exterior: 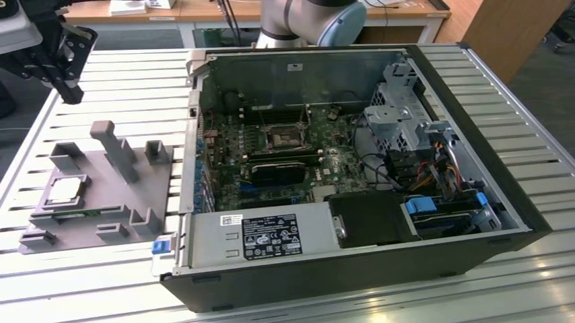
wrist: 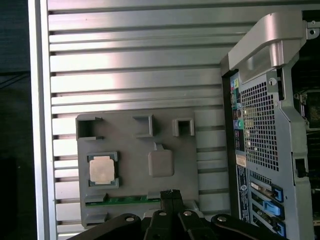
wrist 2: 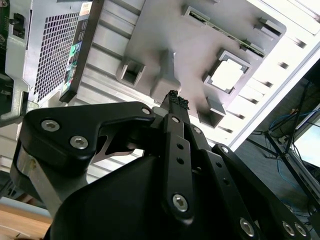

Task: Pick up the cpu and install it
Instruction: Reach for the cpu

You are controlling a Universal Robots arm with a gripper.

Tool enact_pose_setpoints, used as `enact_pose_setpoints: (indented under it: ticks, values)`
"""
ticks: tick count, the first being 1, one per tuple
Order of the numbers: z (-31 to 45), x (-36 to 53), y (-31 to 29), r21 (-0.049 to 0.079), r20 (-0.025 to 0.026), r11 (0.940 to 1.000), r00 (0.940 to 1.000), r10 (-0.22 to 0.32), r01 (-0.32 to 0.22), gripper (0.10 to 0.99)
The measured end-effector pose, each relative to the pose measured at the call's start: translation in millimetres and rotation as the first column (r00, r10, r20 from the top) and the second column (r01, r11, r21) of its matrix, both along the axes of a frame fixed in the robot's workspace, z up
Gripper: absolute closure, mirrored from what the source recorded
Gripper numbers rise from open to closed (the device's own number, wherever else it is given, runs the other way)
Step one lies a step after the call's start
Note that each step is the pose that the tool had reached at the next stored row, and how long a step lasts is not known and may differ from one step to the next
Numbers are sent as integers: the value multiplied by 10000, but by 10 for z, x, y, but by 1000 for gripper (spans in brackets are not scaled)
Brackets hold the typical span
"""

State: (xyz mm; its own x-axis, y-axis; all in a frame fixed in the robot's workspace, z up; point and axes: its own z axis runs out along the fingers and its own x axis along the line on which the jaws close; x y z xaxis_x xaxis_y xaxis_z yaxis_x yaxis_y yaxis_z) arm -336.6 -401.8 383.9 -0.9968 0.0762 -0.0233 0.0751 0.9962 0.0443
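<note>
Cpu we see seated in a pocket at the edge of the grey fixture away from the open computer case, tall post between, gripper high above, fingertips together, empty

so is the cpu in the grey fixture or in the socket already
In the fixture: the cpu lies flat in its pocket, outside the computer case.

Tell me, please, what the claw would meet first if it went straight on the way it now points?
Probably the grey fixture plate, near its green strip, though depth is unclear. In the first wrist view the shut claw points there, apart from the cpu in its pocket.
</note>
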Motion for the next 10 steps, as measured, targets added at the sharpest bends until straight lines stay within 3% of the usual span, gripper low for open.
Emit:
enact_pose_setpoints:
  ticks: [10]
  values:
    - [-7, -83, 0, 0, -1, 10000, 10000, 0, 0, 980]
